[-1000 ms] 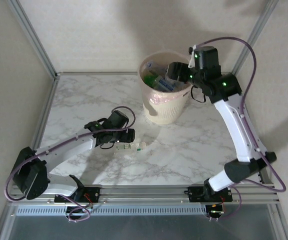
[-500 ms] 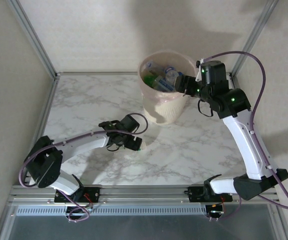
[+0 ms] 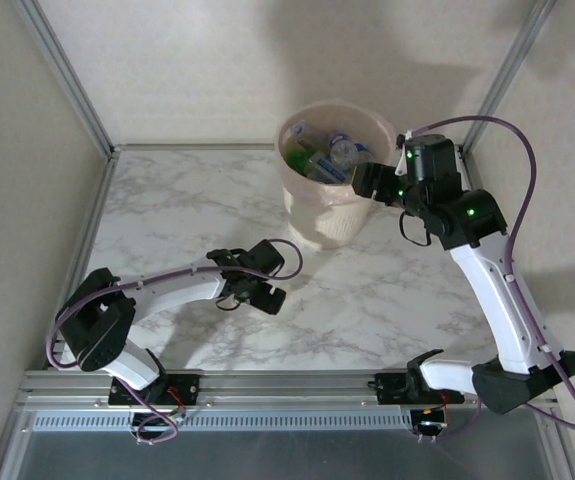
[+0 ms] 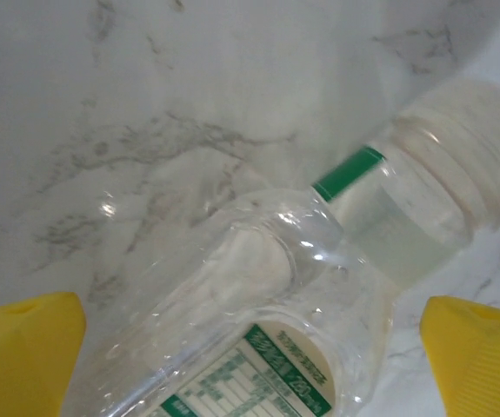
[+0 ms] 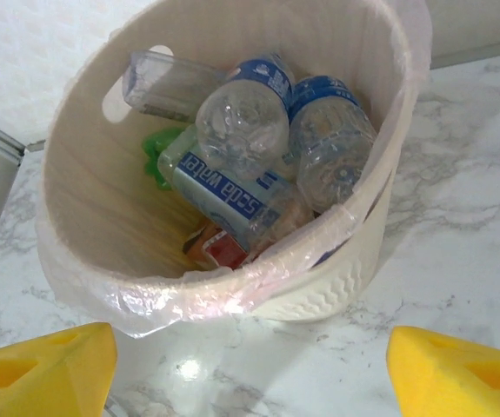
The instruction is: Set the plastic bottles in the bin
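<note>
A clear bottle lies on the table
The left gripper is open around it. The right gripper is open and empty beside the bin of bottles.

You see a white marble-patterned table with grey veins, closed in by plain beige walls. Two aluminium posts rise from its far corners, and a metal rail runs along the near edge. Soft shadows lie on the back wall.

Cream bin with plastic bottles inside, beyond spread end effector fingertips.
</note>
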